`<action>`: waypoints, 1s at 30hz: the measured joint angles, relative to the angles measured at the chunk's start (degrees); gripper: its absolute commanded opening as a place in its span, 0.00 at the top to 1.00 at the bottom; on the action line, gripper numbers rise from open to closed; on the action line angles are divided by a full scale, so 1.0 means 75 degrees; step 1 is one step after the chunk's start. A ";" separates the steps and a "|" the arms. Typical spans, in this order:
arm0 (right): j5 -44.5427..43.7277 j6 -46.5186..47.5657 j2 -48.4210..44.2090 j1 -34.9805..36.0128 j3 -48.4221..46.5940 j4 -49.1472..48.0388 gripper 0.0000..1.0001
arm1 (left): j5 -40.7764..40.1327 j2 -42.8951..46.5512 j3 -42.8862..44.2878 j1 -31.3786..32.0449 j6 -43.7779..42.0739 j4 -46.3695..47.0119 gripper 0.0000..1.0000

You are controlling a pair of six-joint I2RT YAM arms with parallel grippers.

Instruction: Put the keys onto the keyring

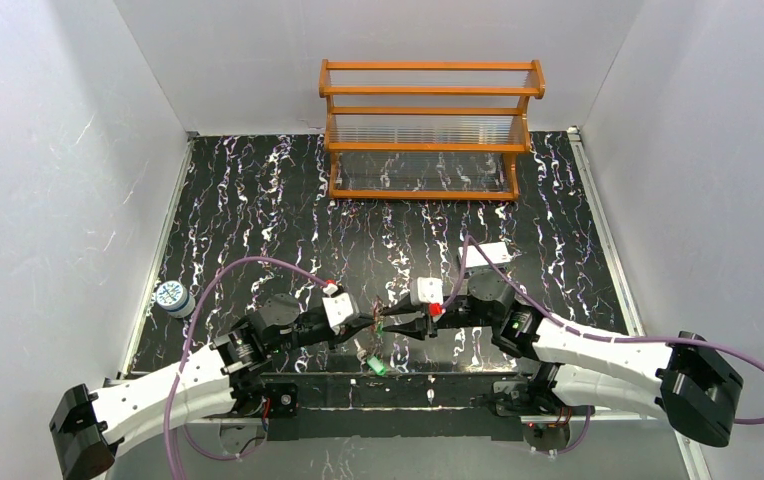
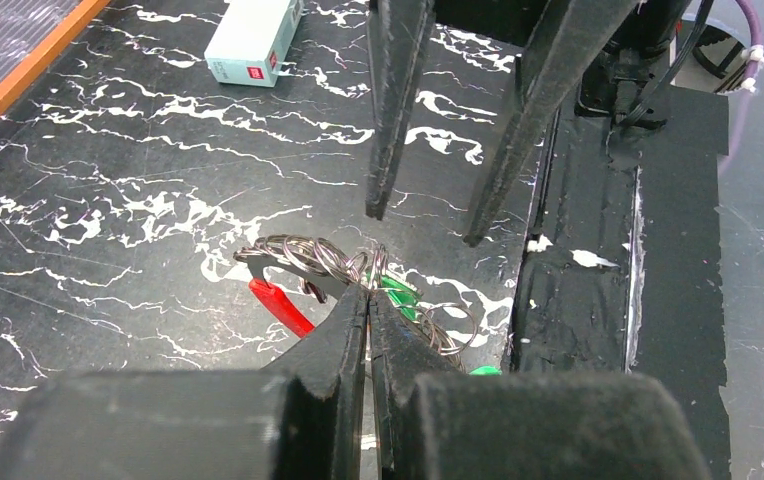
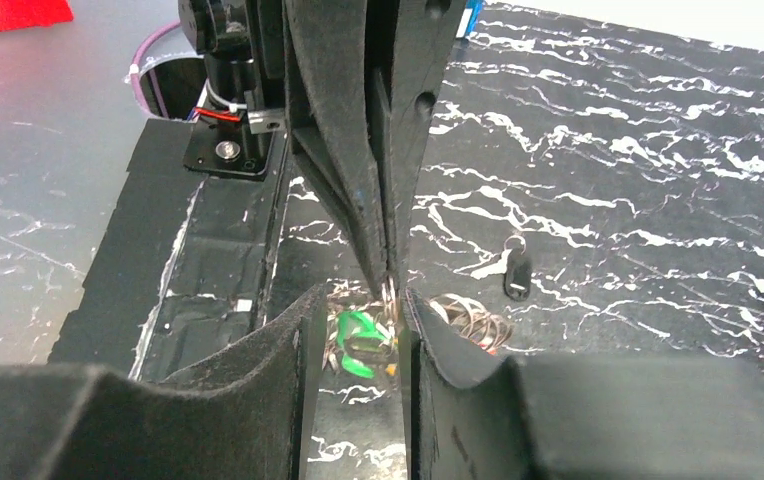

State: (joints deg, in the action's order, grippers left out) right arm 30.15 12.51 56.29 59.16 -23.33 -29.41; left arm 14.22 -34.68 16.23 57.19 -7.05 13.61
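The keyring (image 2: 308,255) is a tangle of thin metal rings with a red strip (image 2: 280,306), lifted well above the black marbled table. My left gripper (image 2: 369,295) is shut on those rings; in the right wrist view its closed fingers (image 3: 383,230) come down from above and pinch a ring. A green-headed key (image 3: 358,340) hangs among the rings, in the gap of my right gripper (image 3: 363,292). That gripper is open and touches nothing that I can see. A second green key (image 1: 376,366) hangs from the rings, above the table. The two grippers (image 1: 376,323) (image 1: 392,328) meet tip to tip.
A white rectangular box (image 1: 488,255) lies behind the right arm, also visible in the left wrist view (image 2: 253,40). An orange wooden rack (image 1: 428,130) stands at the back. A blue-and-white roll (image 1: 171,298) sits at the left edge. A small black oval piece (image 3: 518,275) lies beside the rings.
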 measured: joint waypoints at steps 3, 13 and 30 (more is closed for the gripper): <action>-0.0026 0.0055 0.0058 0.0000 0.0000 -0.0248 0.60 | 0.0087 -0.0076 0.0000 0.0000 0.0003 0.0035 1.00; -0.0140 0.0195 0.0399 0.0000 0.0000 -0.0396 0.61 | 0.0236 -0.0146 0.0000 0.0000 0.0003 0.0134 1.00; -0.0172 0.0399 0.0880 0.0000 0.0003 -0.0446 0.84 | 0.0367 -0.0143 0.0000 0.0000 0.0000 0.0137 1.00</action>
State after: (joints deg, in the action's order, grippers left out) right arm 28.86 15.51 62.89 59.16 -23.31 -32.75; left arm 16.97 -35.75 16.23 57.19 -7.05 14.63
